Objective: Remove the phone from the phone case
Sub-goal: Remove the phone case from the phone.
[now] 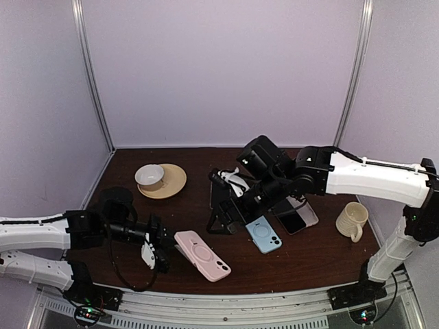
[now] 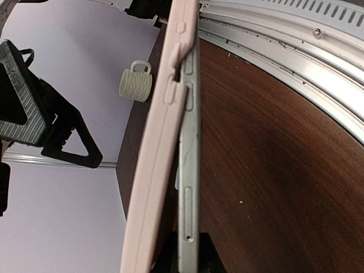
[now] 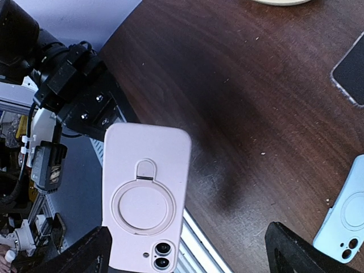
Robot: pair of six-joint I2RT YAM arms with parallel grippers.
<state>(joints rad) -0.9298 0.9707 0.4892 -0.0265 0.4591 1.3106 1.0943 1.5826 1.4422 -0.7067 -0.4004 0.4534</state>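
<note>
Top external view first: the left gripper (image 1: 163,252) is clamped on the left end of the phone, which sticks out from under the pink case (image 1: 202,255). The case sits back-up and a bit tilted near the front edge of the surface (image 1: 185,212). Can't tell from up here whether its far end rests on the wood. The right gripper (image 1: 225,202) hovers above and behind it with its jaws spread wide, holding nothing. A blue case (image 1: 264,234) lies just to the right and a mug (image 1: 353,221) stands well off to the right, and neither is involved.

Left wrist view is the useful one. You're looking along the case's edge, and the silver side of the phone (image 2: 189,170) shows right beside the pink lip. At the gripper end the lip stands off from the phone with a clear gap, while the two still meet toward the far end. This gripper's own fingers show at the bottom of the frame, either side of the phone.

Right wrist view looks down on the pink back with its ring stand and camera cutout. The open fingers sit either side at the bottom of the frame, not touching it.

My read: well under way. The phone is largely out of the case, but the case still hangs on toward the far end. Peeling the rest and lifting it out are both left.
</note>
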